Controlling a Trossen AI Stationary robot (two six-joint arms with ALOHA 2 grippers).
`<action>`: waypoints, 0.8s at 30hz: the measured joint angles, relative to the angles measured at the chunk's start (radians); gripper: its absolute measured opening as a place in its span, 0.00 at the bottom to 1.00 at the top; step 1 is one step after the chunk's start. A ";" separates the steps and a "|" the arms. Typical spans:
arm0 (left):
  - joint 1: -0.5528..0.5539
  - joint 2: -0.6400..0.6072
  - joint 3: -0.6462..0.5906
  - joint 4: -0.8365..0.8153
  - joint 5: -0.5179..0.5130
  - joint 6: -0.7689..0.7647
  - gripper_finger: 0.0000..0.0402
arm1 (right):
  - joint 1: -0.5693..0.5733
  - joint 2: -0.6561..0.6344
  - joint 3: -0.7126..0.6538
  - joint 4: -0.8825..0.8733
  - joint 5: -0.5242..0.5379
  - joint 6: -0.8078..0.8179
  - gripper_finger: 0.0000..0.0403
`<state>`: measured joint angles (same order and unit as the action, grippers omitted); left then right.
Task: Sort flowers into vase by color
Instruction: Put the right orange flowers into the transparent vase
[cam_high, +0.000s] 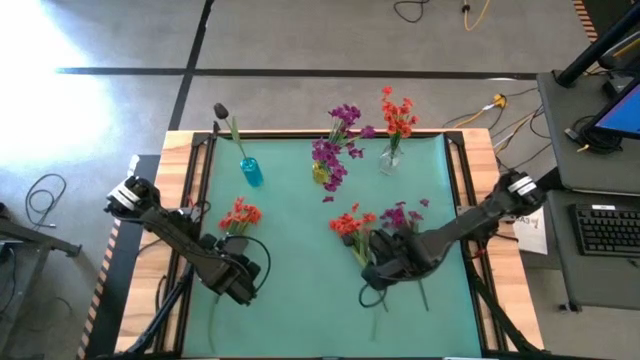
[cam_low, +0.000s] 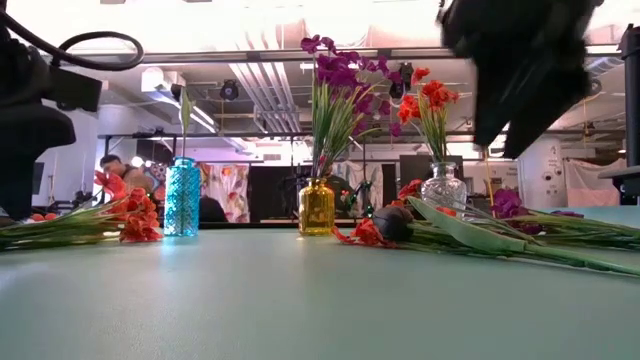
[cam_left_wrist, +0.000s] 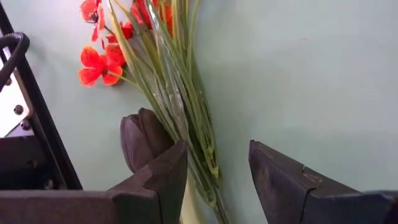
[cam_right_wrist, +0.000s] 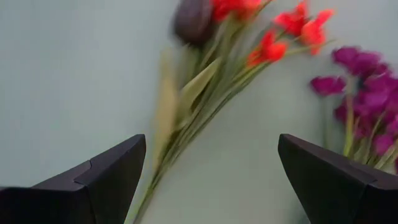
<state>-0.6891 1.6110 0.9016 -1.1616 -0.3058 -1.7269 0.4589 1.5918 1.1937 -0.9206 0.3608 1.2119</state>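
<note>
Three vases stand near the far edge: a blue vase (cam_high: 250, 172) with a dark bud, a yellow vase (cam_high: 320, 173) with purple flowers, and a clear vase (cam_high: 389, 158) with orange-red flowers. An orange-red bunch (cam_high: 240, 214) with a dark bud (cam_left_wrist: 140, 140) lies flat at the left. My left gripper (cam_left_wrist: 217, 149) is open over its stems (cam_left_wrist: 202, 152), one finger on each side. At the right lie orange-red flowers (cam_high: 350, 224), purple flowers (cam_high: 404, 215) and another dark bud (cam_right_wrist: 193, 18). My right gripper (cam_right_wrist: 211, 140) hovers wide open above their stems (cam_right_wrist: 180, 134).
The green mat (cam_high: 300, 290) has bare room in the near middle between the arms. A wooden table frame (cam_high: 180, 150) borders it. A keyboard and side desk (cam_high: 605, 225) stand off the right edge. A person (cam_low: 115, 170) shows far behind in the low view.
</note>
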 joint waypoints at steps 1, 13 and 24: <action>0.000 -0.002 0.001 0.000 0.000 0.010 0.39 | -0.016 0.011 -0.009 0.012 0.006 -0.002 0.89; -0.001 -0.006 0.044 -0.001 -0.044 0.140 0.39 | -0.155 0.106 -0.135 0.246 0.007 -0.072 0.79; -0.001 -0.006 0.069 -0.001 -0.105 0.166 0.39 | -0.155 0.106 -0.187 0.417 0.007 -0.089 0.44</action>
<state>-0.6899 1.6047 0.9703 -1.1629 -0.4106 -1.5604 0.3038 1.6974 1.0069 -0.5032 0.3676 1.1233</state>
